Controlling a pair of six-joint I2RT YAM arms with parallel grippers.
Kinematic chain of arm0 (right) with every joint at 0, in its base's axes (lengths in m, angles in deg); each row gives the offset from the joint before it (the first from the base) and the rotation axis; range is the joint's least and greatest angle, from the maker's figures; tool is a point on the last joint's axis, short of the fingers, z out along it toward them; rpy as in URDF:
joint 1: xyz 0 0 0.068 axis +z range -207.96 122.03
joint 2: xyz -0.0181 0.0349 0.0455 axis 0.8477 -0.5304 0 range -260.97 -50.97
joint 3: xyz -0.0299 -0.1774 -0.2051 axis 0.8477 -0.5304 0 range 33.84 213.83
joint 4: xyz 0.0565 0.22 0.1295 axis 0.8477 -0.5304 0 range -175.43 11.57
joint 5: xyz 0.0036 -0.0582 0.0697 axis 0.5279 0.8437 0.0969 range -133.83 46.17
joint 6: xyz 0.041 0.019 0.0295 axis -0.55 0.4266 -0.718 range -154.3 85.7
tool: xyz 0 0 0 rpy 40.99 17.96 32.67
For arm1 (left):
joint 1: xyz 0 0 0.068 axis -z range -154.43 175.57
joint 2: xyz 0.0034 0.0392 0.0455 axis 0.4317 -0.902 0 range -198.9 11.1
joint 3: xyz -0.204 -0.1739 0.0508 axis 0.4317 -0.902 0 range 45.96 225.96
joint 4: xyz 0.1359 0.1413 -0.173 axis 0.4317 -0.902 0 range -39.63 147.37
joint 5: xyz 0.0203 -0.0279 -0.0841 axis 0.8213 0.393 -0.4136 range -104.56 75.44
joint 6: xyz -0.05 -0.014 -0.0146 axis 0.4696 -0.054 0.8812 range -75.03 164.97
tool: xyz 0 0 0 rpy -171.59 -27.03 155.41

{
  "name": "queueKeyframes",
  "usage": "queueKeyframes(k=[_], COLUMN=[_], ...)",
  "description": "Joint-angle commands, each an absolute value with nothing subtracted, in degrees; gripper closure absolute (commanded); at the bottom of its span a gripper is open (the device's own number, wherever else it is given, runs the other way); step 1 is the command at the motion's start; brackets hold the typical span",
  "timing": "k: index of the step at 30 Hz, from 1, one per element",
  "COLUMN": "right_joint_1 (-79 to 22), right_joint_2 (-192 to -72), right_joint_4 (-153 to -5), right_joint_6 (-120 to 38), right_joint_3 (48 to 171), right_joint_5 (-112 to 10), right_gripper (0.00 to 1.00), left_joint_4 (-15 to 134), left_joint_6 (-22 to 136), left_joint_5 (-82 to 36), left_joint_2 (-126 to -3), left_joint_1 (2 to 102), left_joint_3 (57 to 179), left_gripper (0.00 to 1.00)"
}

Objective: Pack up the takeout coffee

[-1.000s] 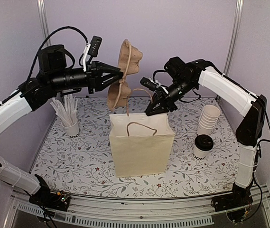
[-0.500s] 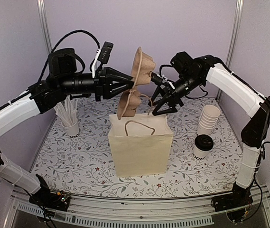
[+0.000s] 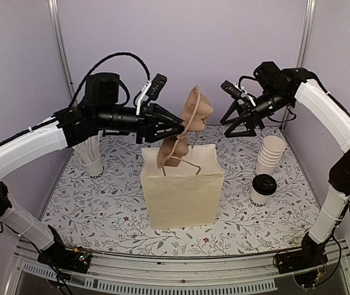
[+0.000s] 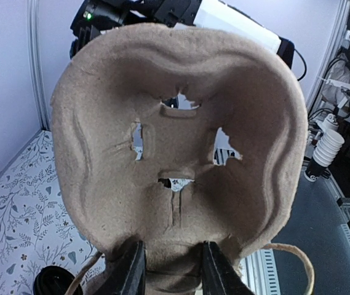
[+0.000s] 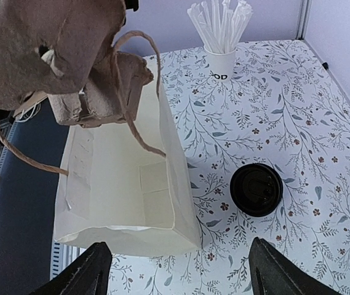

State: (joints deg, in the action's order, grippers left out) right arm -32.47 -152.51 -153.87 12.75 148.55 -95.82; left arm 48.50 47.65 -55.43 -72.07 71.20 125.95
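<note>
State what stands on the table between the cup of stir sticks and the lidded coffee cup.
The open paper bag stands between the stir-stick cup and the coffee cup; the top view shows it.

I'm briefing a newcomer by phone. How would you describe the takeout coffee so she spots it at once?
Find the cream paper bag standing mid-table and look to its right. A stack of white cups stands there, with the takeout coffee just in front of it. It alone has a black lid and dark lettering at its base.
</note>
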Motion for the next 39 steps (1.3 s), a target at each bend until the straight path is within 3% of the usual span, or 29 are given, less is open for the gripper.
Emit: queueKeyframes(k=[1, 21, 39], right_joint_1=[-34.94, -35.27, -35.27], right_joint_2=[-150.08, -149.15, -147.78], right_joint_4=[-153.79, -152.45, -151.44], right_joint_6=[13.62, 14.71, 16.01], right_joint_3=[147.73, 142.55, 138.27], right_joint_5=[-94.81, -95.64, -97.52], right_gripper=[0.20, 0.20, 0.20], left_joint_4=[43.03, 12.64, -4.22], left_joint_6=[45.06, 38.57, 44.11], left_joint_5=[-55.52, -39.18, -24.76], left_joint_2=[-74.02, -80.16, -87.44], left_joint_1=[71.99, 77.40, 80.19], left_joint_3=[127.31, 136.91, 147.51], left_gripper=[0.69, 0.71, 0.75])
